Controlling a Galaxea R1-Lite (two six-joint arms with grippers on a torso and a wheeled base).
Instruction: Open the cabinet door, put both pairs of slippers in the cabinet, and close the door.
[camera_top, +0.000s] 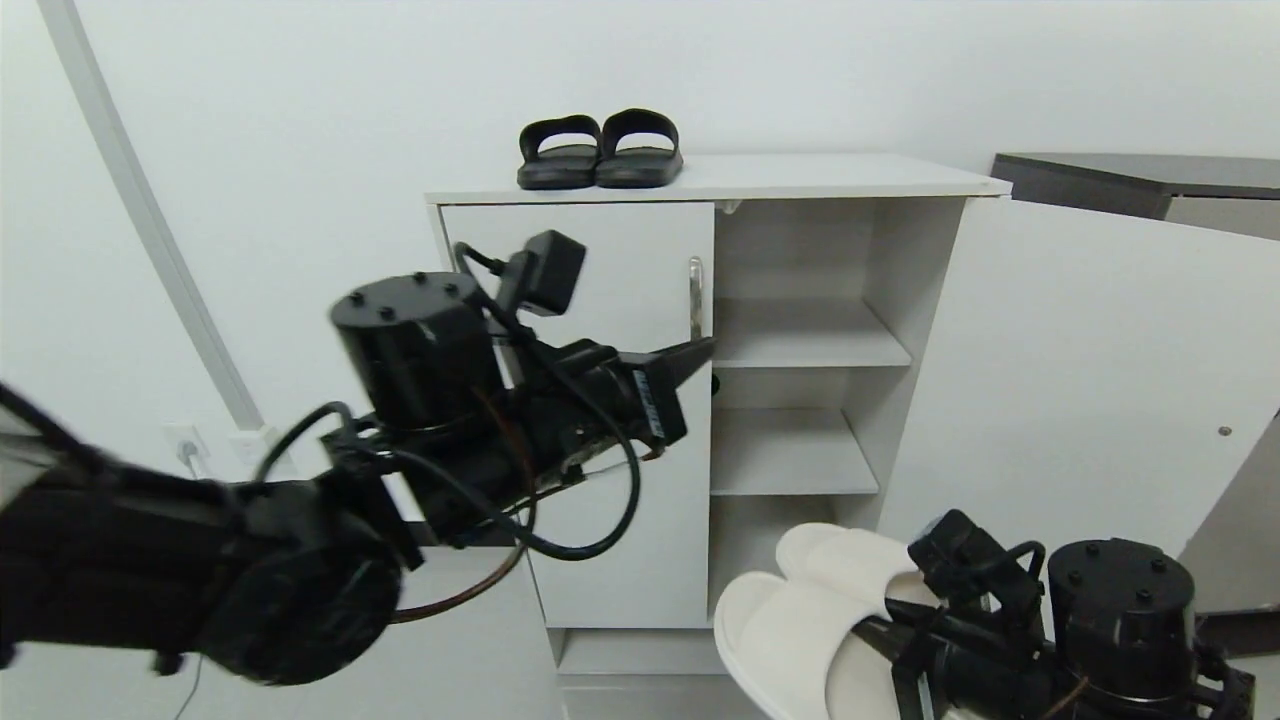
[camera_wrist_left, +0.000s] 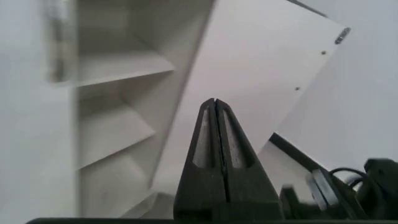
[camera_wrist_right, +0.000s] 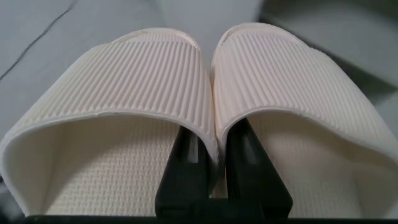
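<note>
Door (camera_top: 1080, 380) open; black slippers (camera_top: 600, 152) atop cabinet (camera_top: 800, 178); white slippers (camera_top: 800, 620) held low.

The cabinet (camera_top: 820, 176) is smooth white board with a matt, laminate-like face, its shelves (camera_top: 800, 340) and open door (camera_top: 1080, 380) the same; the handle (camera_top: 694, 290) is bright polished metal; the black slippers (camera_top: 600, 150) look like moulded rubber or foam, matt with a faint sheen; the white slippers (camera_wrist_right: 149, 81) are moulded foam or rubber, ribbed across the straps and waffle-textured on the insoles; the left gripper (camera_wrist_left: 215, 102) and the right gripper (camera_wrist_right: 214, 140) are black matt plastic.
</note>
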